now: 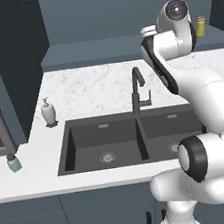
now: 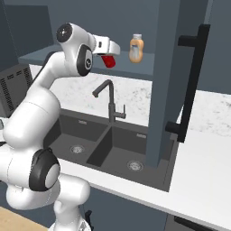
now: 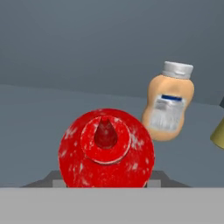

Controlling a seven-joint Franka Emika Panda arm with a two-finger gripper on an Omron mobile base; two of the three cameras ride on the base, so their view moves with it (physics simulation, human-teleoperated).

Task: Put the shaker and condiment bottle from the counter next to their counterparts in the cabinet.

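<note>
The arm is up high at the cabinet [image 2: 176, 27], and the gripper [image 2: 109, 53] has the condiment bottle [image 2: 108, 60] clamped between its jaws, closed in on the red body with the nozzle pointing back toward the hand. In the hand view that red bottle [image 3: 106, 148] sits at 6 o'clock, nozzle tip dead centre on its top, against the slate-blue interior.

Just off at 2 o'clock from it in the hand view stands the peach-orange bottle [image 3: 168, 107] with its pale cap, tilted in this rolled picture, near the red one but apart from it. A sliver of yellow-olive shaker [image 3: 218, 133] peeks in at the 3 o'clock edge. From the right base view, the peach-orange bottle [image 2: 136, 48] is on the cabinet shelf at 3 o'clock of the gripper, close by.

Down on the counter [image 1: 95, 86], the shaker [image 1: 13, 162] with its dark cap waits at the far 9 o'clock side of the left base view, well apart from the arm. A white soap dispenser [image 1: 48, 112] stands at 10 o'clock of the dark double sink [image 1: 64, 151], with the black tap [image 1: 139, 92] behind the basins. The yellow-olive shaker [image 1: 200, 27] shows at 1 o'clock beside the wrist.
</note>
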